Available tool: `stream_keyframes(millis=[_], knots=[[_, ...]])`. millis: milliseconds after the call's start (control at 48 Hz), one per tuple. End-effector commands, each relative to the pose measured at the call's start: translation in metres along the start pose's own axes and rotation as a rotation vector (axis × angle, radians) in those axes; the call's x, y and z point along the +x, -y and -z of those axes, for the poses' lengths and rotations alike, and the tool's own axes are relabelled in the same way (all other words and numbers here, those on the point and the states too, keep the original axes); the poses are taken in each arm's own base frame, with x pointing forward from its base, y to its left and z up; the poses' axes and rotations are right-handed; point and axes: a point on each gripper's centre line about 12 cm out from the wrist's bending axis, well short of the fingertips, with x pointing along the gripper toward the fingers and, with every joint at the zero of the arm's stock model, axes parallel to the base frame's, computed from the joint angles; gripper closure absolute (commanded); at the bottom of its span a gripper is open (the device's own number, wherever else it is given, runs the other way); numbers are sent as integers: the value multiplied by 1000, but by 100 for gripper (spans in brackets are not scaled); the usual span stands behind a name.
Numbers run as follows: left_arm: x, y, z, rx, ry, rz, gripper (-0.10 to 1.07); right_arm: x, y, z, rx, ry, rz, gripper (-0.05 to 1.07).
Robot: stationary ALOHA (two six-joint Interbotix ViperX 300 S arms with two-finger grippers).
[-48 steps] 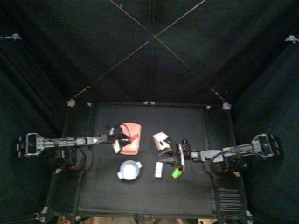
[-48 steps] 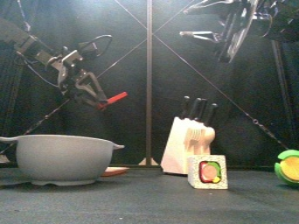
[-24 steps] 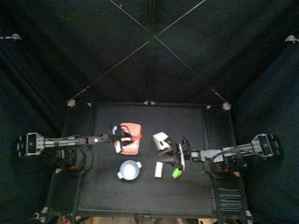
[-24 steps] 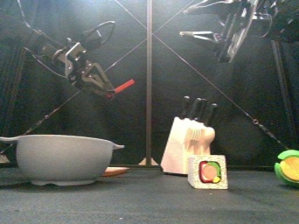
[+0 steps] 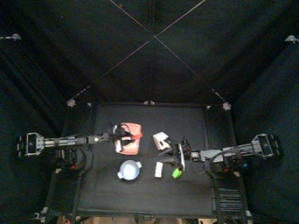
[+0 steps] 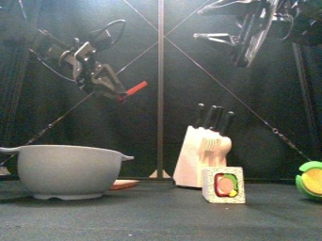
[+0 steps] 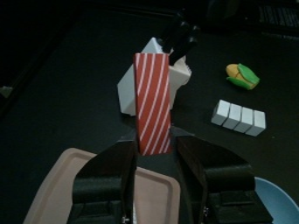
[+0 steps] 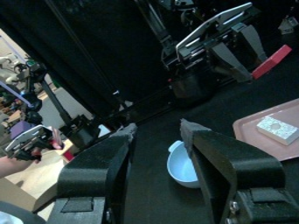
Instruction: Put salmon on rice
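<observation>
My left gripper is shut on the salmon, a flat red-orange strip with pale stripes that stands up between the jaws. In the front view the salmon hangs high above the table in the left gripper. From above, that gripper is over the pink tray. A small white rice block lies on the pink tray in the right wrist view. My right gripper is open and empty, held high over the table's right side.
A blue-white bowl stands at the front, grey in the front view. A white knife block, a sushi roll cut into a row of white slices and a green-yellow toy stand to the right. A person's hand shows beyond the curtains.
The left gripper has lifted the salmon higher and a little to the right, and turned it. The right arm has not moved.
</observation>
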Motion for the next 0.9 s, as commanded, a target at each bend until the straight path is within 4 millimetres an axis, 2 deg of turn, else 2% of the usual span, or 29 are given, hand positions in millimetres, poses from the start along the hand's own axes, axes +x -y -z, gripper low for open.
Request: stream_keyframes(millis=[0,125,312,521,646,771,875], knots=[[-2,-1,-19,20,48,-4,33,-1,-4,-8,0,30,-15,21],[-3,-1,-30,98,74,-8,33,-1,-4,-8,0,28,-15,21],[-8,3,-47,390,114,-7,33,-1,-4,-7,5,27,-10,21],[-18,-1,-71,527,172,-42,33,-1,-3,-7,10,28,-7,21],[-16,-8,-74,594,155,-56,33,-1,-3,-7,11,29,-6,21],[-16,-20,-78,523,153,-82,33,-1,-2,-7,16,30,-3,21],[-20,-20,-83,632,153,-91,33,0,-2,-6,20,28,1,21]])
